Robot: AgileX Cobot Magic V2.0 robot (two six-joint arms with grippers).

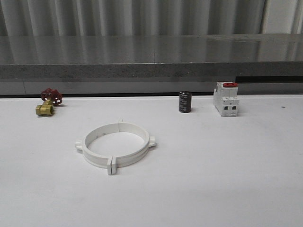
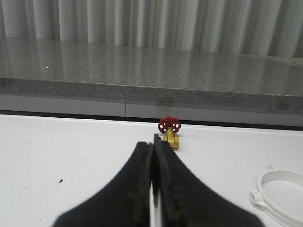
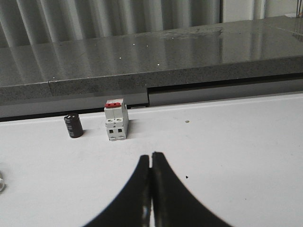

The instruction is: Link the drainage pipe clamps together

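Observation:
The two white drainage pipe clamps (image 1: 116, 144) lie on the white table left of centre, their end flanges meeting so that they form one wide ring. A part of that ring (image 2: 279, 194) also shows in the left wrist view, off to one side of my left gripper (image 2: 152, 144). The left gripper is shut with nothing between its black fingers and stands apart from the ring. My right gripper (image 3: 151, 157) is shut and empty too, above bare table.
A brass valve with a red handwheel (image 1: 49, 101) sits at the back left. A black cylinder (image 1: 185, 102) and a white breaker with a red top (image 1: 226, 99) stand at the back right. A grey ledge (image 1: 151, 56) runs behind the table.

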